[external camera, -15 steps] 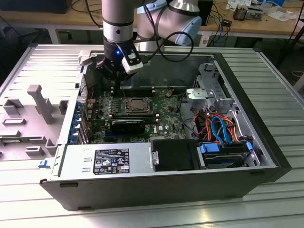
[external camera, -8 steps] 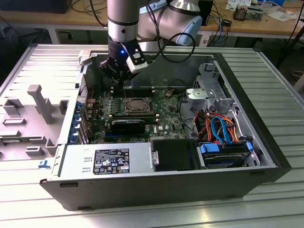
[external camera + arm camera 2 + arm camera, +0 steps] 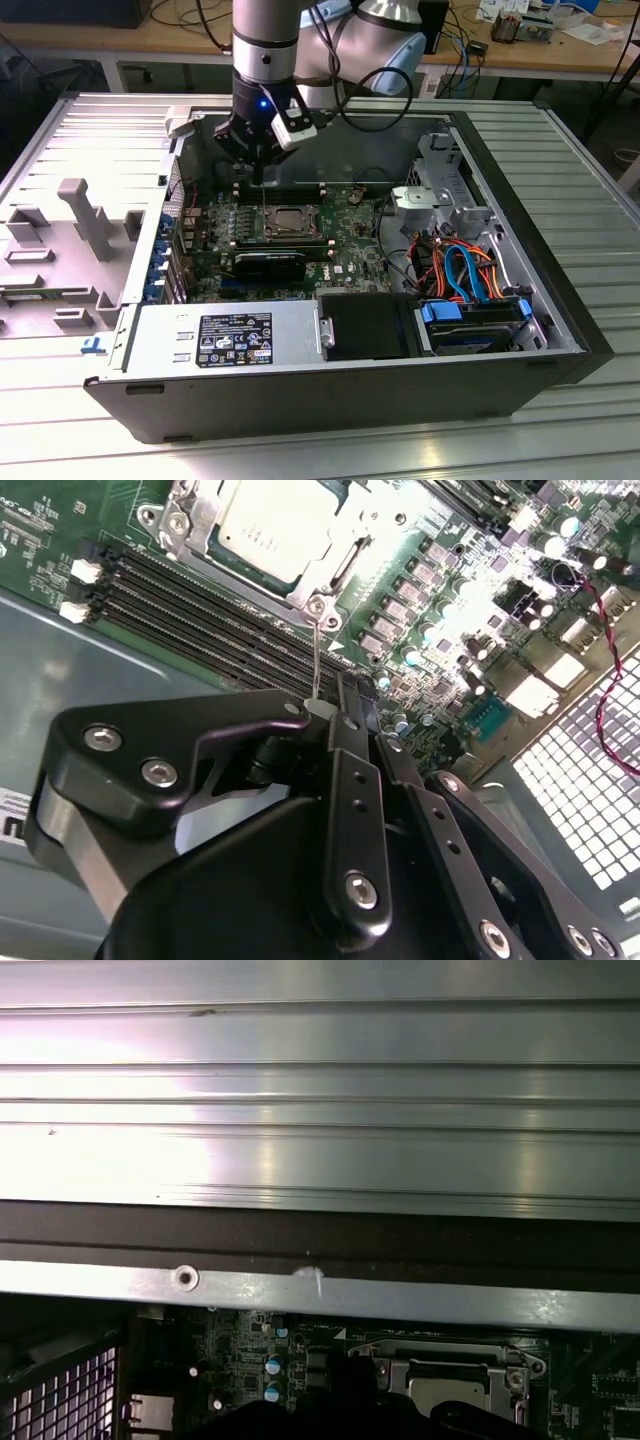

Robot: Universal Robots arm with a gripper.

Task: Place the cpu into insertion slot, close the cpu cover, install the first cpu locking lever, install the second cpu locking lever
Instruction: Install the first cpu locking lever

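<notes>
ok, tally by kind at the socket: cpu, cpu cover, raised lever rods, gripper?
cpu: 1
cpu cover: 1
raised locking lever rod: 1
gripper: 1
Total: 4

Open room stands above the insertion slot, hemmed by the case wall behind, with the CPU socket in front.
</notes>
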